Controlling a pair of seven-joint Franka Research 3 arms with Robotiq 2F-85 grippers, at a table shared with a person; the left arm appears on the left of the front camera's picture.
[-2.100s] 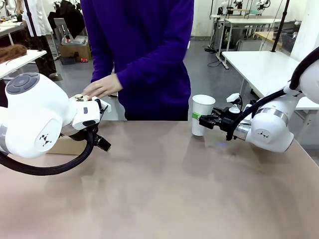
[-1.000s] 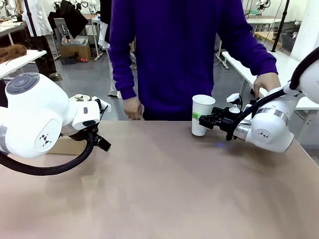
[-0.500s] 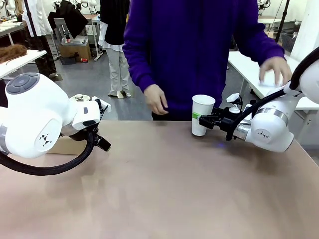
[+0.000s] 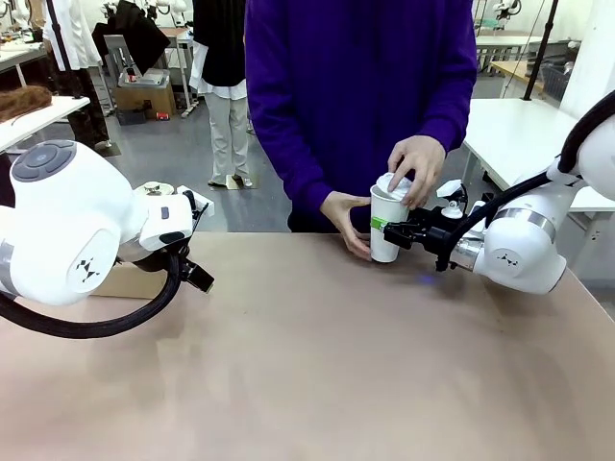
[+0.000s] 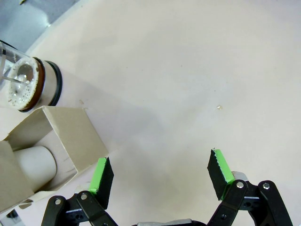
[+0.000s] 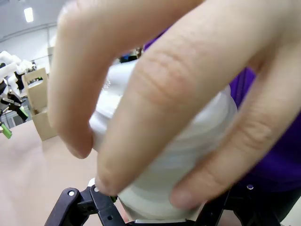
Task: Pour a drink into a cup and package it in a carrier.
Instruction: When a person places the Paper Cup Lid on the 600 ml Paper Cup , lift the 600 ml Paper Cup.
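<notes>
The white paper cup stands at the table's far right, and my right gripper is shut on its side. A person's hand presses a white lid onto its rim while the other hand steadies it. Up close in the right wrist view, the person's fingers cover the lid and the cup. My left gripper hangs open over bare table beside the brown carrier. Next to the carrier stands the glass pitcher, seen from above, so the drink is hard to make out.
The carrier sits at the far left, partly behind my left arm. A pale cylinder lies in one of its compartments. Between the arms, the tabletop is bare. The person stands close against the far edge.
The person has brought a white lid from the right and now has both hands on the cup. Neither arm has moved.
</notes>
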